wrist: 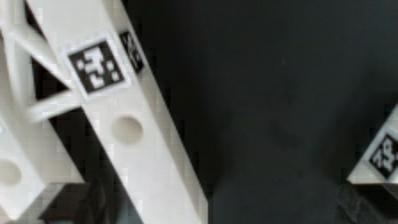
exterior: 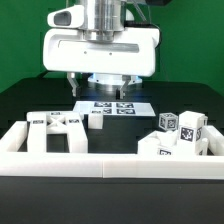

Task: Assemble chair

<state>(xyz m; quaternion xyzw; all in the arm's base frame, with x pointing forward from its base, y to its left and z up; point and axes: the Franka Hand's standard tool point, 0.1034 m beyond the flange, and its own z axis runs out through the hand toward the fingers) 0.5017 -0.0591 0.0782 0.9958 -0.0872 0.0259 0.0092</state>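
Note:
The chair is in loose white pieces with black-and-white tags. In the exterior view a ladder-like frame piece lies at the left, with a small block beside it. Several tagged blocks are heaped at the right. My gripper hangs above the white pieces, open and holding nothing. The wrist view shows a long white bar with a tag and round holes running slantwise under the gripper. The tagged corner of another piece shows at the edge.
The marker board lies flat behind the gripper. A long low white border rail runs along the front and turns back at both ends, fencing in the pieces. The table is black, with a green backdrop behind it.

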